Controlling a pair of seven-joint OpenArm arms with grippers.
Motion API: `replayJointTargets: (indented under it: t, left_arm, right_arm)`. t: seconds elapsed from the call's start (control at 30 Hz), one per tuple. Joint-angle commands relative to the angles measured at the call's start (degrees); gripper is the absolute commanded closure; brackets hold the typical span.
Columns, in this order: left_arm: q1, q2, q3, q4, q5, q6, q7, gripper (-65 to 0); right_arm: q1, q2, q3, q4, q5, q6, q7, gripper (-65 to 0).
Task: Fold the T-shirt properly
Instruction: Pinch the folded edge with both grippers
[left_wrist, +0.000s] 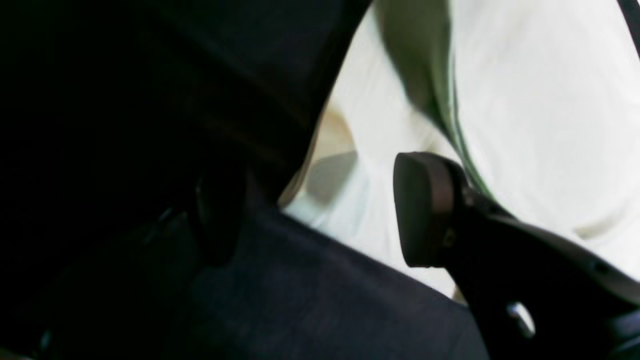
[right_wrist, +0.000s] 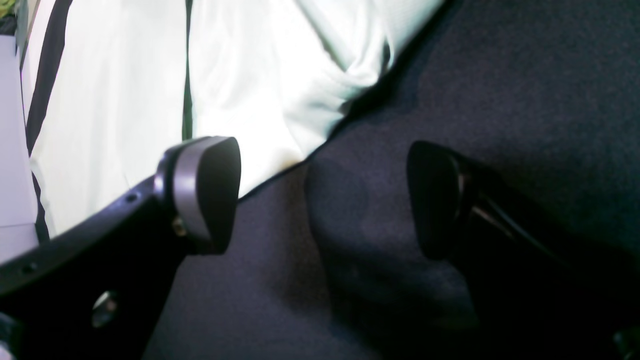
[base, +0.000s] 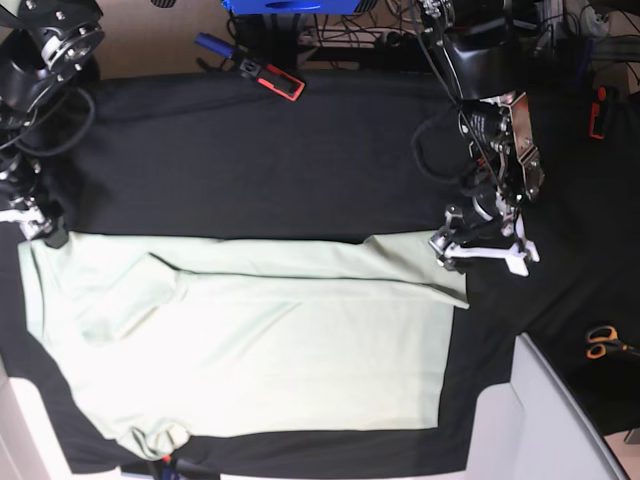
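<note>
The T-shirt lies spread flat on the black cloth, pale mint, with one long fold along its far side. My left gripper hovers at the shirt's far right corner. In the left wrist view it stands open over the dark cloth, with the shirt just beyond one fingertip. My right gripper is at the shirt's far left corner. In the right wrist view it is open with mostly black cloth between the fingers, and the shirt edge runs behind one pad.
Black cloth covers the table. Orange-handled scissors lie at the right edge. A red and black tool and a blue-handled one lie at the back. A pale table corner shows at lower right.
</note>
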Motion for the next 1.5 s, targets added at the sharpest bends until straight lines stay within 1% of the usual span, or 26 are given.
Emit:
replayJointTargets:
  t: [0.0, 0.1, 0.27, 0.3, 0.33, 0.43, 0.47, 0.5, 0.63, 0.73, 0.83, 0.93, 0.97, 1.03, 1.07, 1.17, 1.23, 1.27, 1.3, 1.33, 1.37, 1.47]
  left_arm:
    - [-0.6, 0.4, 1.4, 0.2, -0.5, -0.4, 1.1, -45.7]
    - [-0.9, 0.4, 4.4, 0.3, -0.7, -0.4, 1.0, -45.7]
    - [-0.9, 0.7, 6.1, 0.3, -1.1, -0.4, 1.0, -45.3]
    - [-0.8, 0.7, 5.7, 0.2, -1.1, -0.4, 1.0, -43.8]
    - [-0.8, 0.7, 5.5, 0.1, -1.1, -0.4, 1.0, -40.6]
    - [-0.7, 0.5, 5.4, -0.1, -1.1, -0.4, 1.0, -25.5]
    - [-0.7, 0.5, 5.4, -0.2, -1.1, -0.4, 1.0, -22.0]
    - [-0.7, 0.5, 5.4, -0.2, -1.1, -0.4, 1.0, -21.0]
    - [-0.7, 0.5, 4.4, -0.2, -1.1, -0.4, 1.0, -20.7]
    - [-0.7, 0.7, 1.8, -0.2, -1.1, -0.4, 1.0, -20.3]
    - [-0.7, 0.6, 1.4, -0.3, -1.1, -0.4, 1.0, -20.0]
    - [-0.7, 0.5, 1.4, -0.3, -1.0, -0.4, 1.0, -19.7]
    - [-0.6, 0.5, 1.4, -0.3, -1.0, -0.4, 1.0, -17.6]
    - [-0.6, 0.5, 1.4, -0.3, -1.0, -0.4, 1.0, -10.7]
    - [-0.6, 0.5, 1.4, -0.3, -1.0, -0.4, 1.0, -7.6]
    - [-0.6, 0.5, 1.4, -0.3, -1.0, -0.4, 1.1, -4.5]
    - [-0.1, 0.5, 1.4, -0.3, -1.0, -0.4, 1.1, -2.4]
    - [0.1, 0.5, 1.4, -0.3, -1.0, -0.4, 1.1, -0.7]
    - [0.2, 0.5, 1.4, -0.3, -1.0, -0.4, 1.1, 0.0]
    - [0.2, 0.5, 1.5, -0.3, -1.0, -0.4, 1.1, 0.0]
    - [0.2, 0.5, 1.6, -0.3, -1.0, -0.4, 1.1, 0.0]
    - [0.2, 0.5, 1.7, -0.3, -1.0, -0.4, 1.1, 0.0]
  right_arm:
    - [0.4, 0.9, 0.0, 0.5, -0.3, -0.3, -0.4, -49.5]
    - [0.4, 0.9, 0.0, 0.5, -0.3, -0.3, -0.4, -49.3]
    - [0.4, 0.9, 0.0, 0.5, -0.4, -0.3, -0.4, -49.3]
    - [0.4, 0.9, 0.0, 0.5, -0.4, -0.3, -0.4, -49.3]
    - [0.4, 0.9, 0.0, 0.5, -0.4, -0.3, -0.4, -49.3]
    - [0.4, 0.9, 0.0, 0.5, -0.4, -0.3, -0.1, -49.3]
    - [0.4, 0.9, 0.0, 0.3, -0.3, -0.3, 0.0, -49.3]
    - [0.4, 0.9, 0.0, 0.3, -0.3, -0.3, 0.0, -49.3]
    - [0.7, 0.6, 0.2, 0.3, -0.2, -0.3, 0.2, -49.3]
    - [1.6, 0.5, 0.2, 0.2, -0.2, -0.3, 2.3, -49.5]
    - [3.2, 0.5, 0.2, -0.4, -0.2, -0.4, 2.9, -49.5]
    - [5.5, 1.7, 0.1, -4.9, -0.4, -0.4, 3.2, -49.5]
    - [6.2, 2.5, 0.1, -7.1, -0.5, -0.4, 3.3, -49.5]
    - [7.7, 3.5, 0.1, -11.0, -0.4, -0.4, 3.7, -49.5]
    - [8.1, 3.9, 0.0, -12.5, -0.4, -0.4, 5.0, -49.3]
    - [9.1, 4.9, -0.3, -15.2, -0.5, -0.4, 8.6, -49.3]
    - [9.5, 5.4, -0.3, -16.3, -0.6, -0.4, 9.5, -49.2]
    - [9.6, 5.4, -0.3, -16.5, -0.6, -0.4, 9.5, -48.0]
    - [9.6, 5.4, -0.3, -16.5, -0.6, -0.4, 9.5, -44.3]
    - [9.6, 5.4, -0.3, -16.5, -0.6, -0.4, 9.5, -38.7]
    - [9.6, 5.4, -0.3, -16.5, -0.6, -0.3, 9.5, -31.0]
    - [9.6, 5.4, -0.3, -16.5, -0.6, -0.3, 9.5, -5.1]
